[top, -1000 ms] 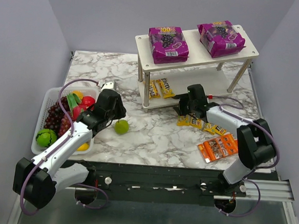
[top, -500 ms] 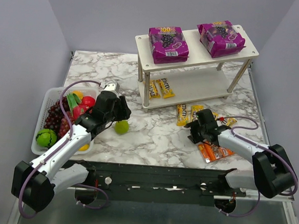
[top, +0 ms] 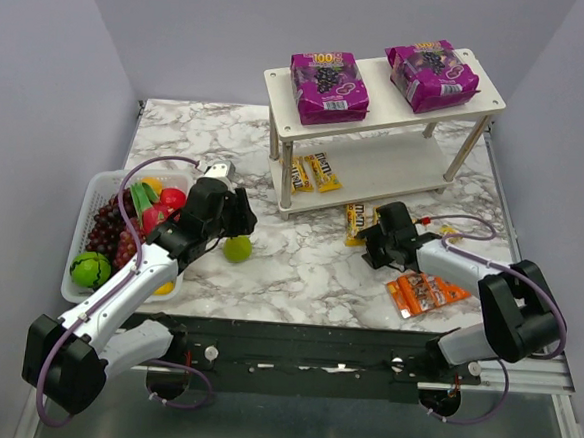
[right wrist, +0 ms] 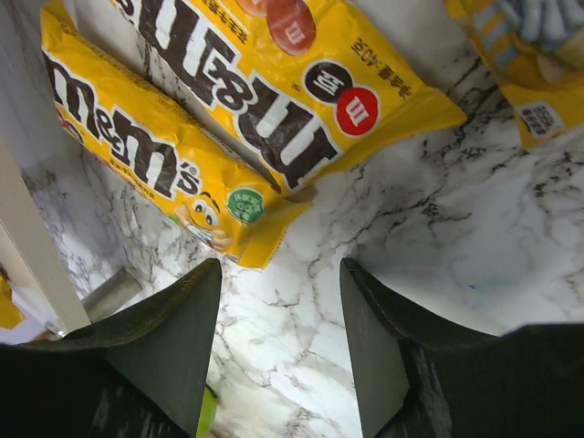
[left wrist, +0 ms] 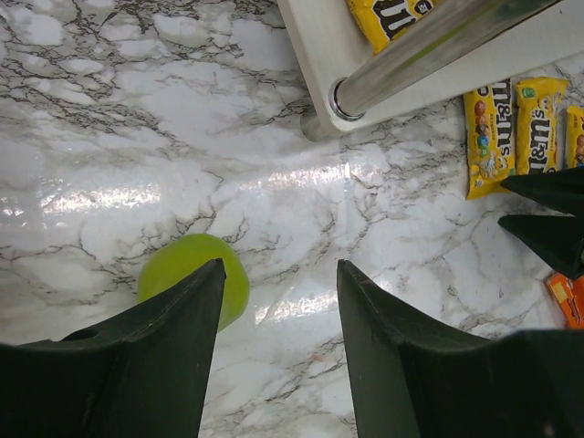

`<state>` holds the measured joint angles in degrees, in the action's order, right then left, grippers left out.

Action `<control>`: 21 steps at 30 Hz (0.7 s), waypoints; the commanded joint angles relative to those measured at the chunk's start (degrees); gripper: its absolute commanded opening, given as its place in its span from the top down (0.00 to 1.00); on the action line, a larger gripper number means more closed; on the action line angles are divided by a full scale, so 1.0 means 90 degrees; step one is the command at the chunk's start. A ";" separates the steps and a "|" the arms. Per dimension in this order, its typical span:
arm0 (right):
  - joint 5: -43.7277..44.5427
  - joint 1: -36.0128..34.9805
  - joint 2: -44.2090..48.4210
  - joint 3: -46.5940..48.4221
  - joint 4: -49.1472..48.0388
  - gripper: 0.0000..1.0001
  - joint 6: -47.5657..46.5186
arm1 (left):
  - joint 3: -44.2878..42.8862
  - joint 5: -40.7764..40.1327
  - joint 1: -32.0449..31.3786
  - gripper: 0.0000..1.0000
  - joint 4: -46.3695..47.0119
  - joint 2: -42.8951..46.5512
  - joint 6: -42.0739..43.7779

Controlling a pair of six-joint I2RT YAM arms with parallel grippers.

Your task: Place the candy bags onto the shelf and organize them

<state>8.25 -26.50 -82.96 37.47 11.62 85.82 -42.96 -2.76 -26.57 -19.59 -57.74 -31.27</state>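
The white two-tier shelf [top: 380, 85] carries two purple candy bags [top: 328, 86] [top: 431, 74] on top and two yellow packets [top: 312, 172] on its lower tier. More yellow packets [top: 355, 221] [right wrist: 173, 173] lie on the marble in front of it, with a flat orange pack [top: 425, 292] nearer me. My right gripper [top: 374, 243] [right wrist: 280, 263] hovers open and empty just short of the yellow packets. The left gripper [top: 234, 215] [left wrist: 280, 265] is open over bare marble with nothing between its fingers.
A green lime [top: 237, 247] [left wrist: 182, 265] lies on the marble, partly behind the left gripper's left finger. A white fruit basket [top: 72, 254] stands at the left edge. A metal shelf leg [left wrist: 429, 55] rises just ahead of the left gripper.
The left jaws have opened beside the lime. The right gripper pulled back from the shelf's lower tier, swung towards me, then returned to the loose yellow packets, which now lie differently.
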 commanded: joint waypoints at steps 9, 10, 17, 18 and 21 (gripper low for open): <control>0.0245 0.0288 -0.0704 0.0153 0.0213 0.42 -0.0239 | -0.0207 0.0083 0.0042 0.37 -0.0147 0.0038 0.0124; 0.0226 0.0317 -0.0733 0.0133 0.0223 0.44 -0.0239 | -0.0217 0.0063 0.0042 0.37 -0.0147 0.0028 0.0124; 0.0109 0.0454 -0.0821 0.0065 0.0203 0.75 -0.0180 | -0.0168 -0.0122 0.0042 0.37 -0.0167 0.0087 0.0066; 0.0099 0.0483 -0.0831 0.0065 0.0203 0.80 -0.0180 | -0.0168 -0.0122 0.0042 0.37 -0.0176 0.0087 0.0076; 0.0060 0.0513 -0.0831 0.0065 0.0184 0.96 -0.0219 | -0.0168 -0.0142 0.0051 0.37 -0.0196 0.0087 0.0076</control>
<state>6.83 -22.74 -88.44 39.81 8.54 85.32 -43.40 -2.87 -26.57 -20.27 -57.76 -31.05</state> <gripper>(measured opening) 0.113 0.631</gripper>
